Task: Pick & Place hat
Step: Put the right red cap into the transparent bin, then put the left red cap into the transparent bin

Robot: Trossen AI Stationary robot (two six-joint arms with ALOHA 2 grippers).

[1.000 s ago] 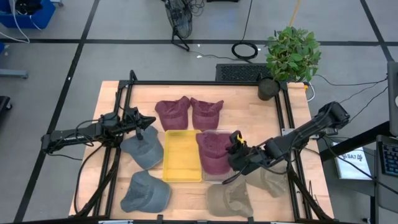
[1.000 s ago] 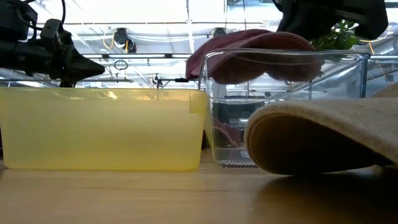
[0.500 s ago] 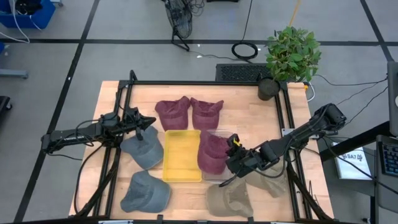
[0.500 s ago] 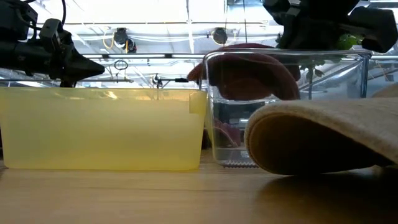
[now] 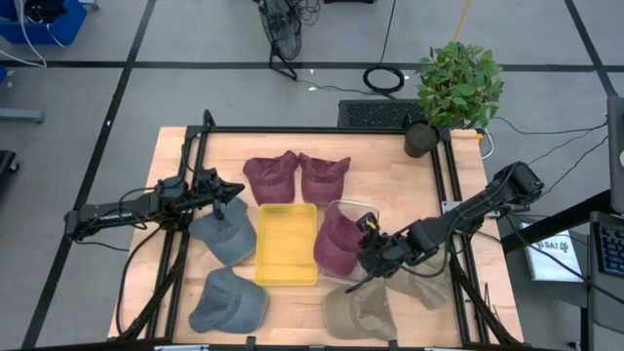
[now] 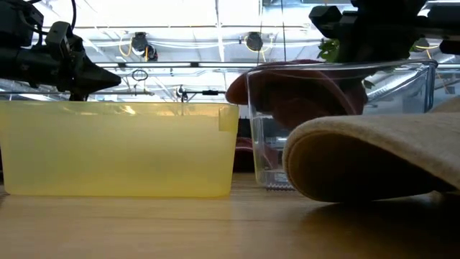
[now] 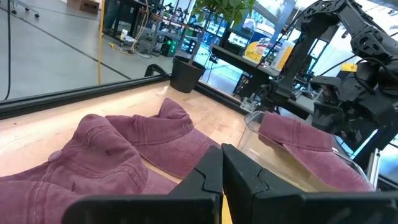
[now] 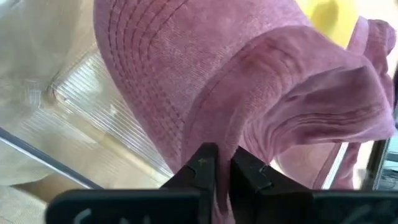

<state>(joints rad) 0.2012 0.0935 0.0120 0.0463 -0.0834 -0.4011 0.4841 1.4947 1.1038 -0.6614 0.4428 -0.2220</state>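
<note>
This was a robotics lab or workshop. The wooden tabletop (image 5: 390,185) stood on a grey floor (image 5: 195,88) marked with dark lines, and a black metal frame (image 5: 322,130) ran along its edges. Cables (image 5: 385,78) lay coiled on the floor beyond the far edge, near a potted plant (image 5: 456,90) at the far right corner. The low view showed ceiling lights and overhead rails (image 6: 180,66), while the left wrist view showed benches with equipment (image 7: 249,46).
</note>
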